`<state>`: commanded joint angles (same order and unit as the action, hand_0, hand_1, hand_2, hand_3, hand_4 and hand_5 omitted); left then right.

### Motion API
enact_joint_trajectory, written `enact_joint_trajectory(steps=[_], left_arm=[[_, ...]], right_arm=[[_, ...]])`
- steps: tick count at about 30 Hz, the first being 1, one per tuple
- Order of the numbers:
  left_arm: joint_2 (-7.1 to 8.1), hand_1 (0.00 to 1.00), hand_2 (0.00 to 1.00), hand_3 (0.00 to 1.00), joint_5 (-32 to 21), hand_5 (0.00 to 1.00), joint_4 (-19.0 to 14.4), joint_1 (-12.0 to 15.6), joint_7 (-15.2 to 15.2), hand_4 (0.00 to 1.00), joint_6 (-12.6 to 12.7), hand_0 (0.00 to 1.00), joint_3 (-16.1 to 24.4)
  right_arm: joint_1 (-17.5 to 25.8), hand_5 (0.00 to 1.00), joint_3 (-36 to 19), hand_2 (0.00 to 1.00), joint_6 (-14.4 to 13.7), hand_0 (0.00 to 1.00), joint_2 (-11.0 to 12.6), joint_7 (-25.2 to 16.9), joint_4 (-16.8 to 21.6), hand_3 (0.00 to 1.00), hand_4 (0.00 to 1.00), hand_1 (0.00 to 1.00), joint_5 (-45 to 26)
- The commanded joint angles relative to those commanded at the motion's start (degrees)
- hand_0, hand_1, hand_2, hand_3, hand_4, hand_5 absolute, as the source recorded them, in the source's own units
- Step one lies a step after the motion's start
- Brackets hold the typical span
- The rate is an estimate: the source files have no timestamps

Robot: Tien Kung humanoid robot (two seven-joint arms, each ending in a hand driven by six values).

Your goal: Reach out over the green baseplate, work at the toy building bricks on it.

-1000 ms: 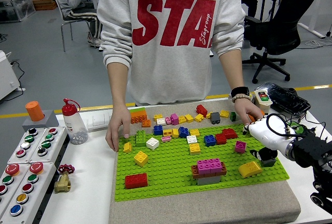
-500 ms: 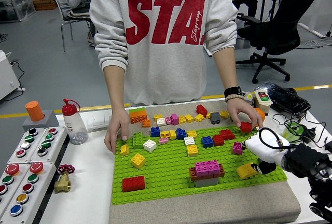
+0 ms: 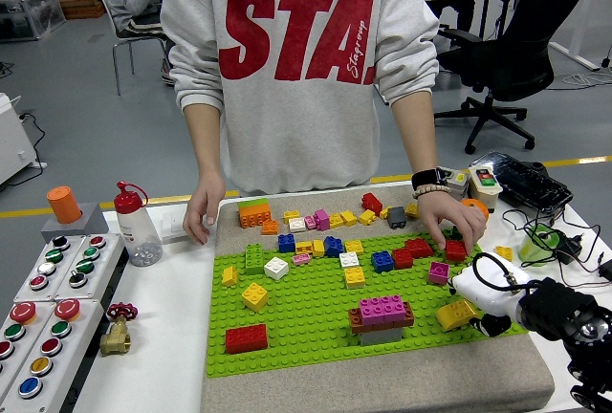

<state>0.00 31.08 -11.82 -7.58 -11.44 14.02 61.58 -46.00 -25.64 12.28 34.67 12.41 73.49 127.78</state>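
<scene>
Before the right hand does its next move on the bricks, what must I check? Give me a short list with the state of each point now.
1. Right hand over the baseplate: ok, at its right edge.
2. Yellow brick within reach: ok, right beside the hand. Whether the hand touches it: cannot tell.
3. Hand's grip: cannot tell, the fingers do not show clearly.
4. Work area free of the person: not ok, the person's hand rests on a red brick just beyond the robot's hand.
5. Person's other hand: ok, off the baseplate at the table's far left side.
6. Left arm: cannot tell, out of view.
</scene>
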Motion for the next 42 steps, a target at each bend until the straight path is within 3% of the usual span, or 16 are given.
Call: enact_joint_trajectory(steps=[30,31,36,37,42], left_arm=[[0.00,0.653,0.669,0.593,-0.33,0.998,-0.07,-0.29,0.04,0.435,-0.01,0.702,-0.25],[0.00,0.653,0.669,0.593,-0.30,0.998,-0.08,-0.29,0.02,0.436,0.00,0.701,-0.24],[0.00,0.653,0.669,0.593,-0.22,0.998,-0.11,-0.27,-0.07,0.436,0.01,0.701,-0.31],[0.00,0.653,0.669,0.593,-0.20,0.998,-0.12,-0.26,-0.09,0.437,0.01,0.701,-0.31],[0.00,0.653,0.669,0.593,-0.16,0.998,-0.17,-0.09,-0.23,0.437,0.07,0.701,-0.23]], right_arm=[[-1.53,0.264,2.73,0.643,-0.72,0.804,-2.23,-3.00,-4.66,0.658,0.642,0.704,-2.10],[-1.51,0.260,2.81,0.609,-0.87,0.802,-2.27,-3.08,-4.79,0.611,0.637,0.670,-2.12],[-1.27,0.260,3.10,0.609,-2.42,0.802,-2.57,-3.76,-5.82,0.611,0.637,0.670,-2.14],[-1.20,0.250,3.09,0.526,-2.89,0.782,-2.62,-3.90,-5.96,0.529,0.622,0.590,-2.10],[-0.82,0.250,2.90,0.526,-5.86,0.782,-2.57,-4.56,-6.13,0.529,0.622,0.590,-1.71]])
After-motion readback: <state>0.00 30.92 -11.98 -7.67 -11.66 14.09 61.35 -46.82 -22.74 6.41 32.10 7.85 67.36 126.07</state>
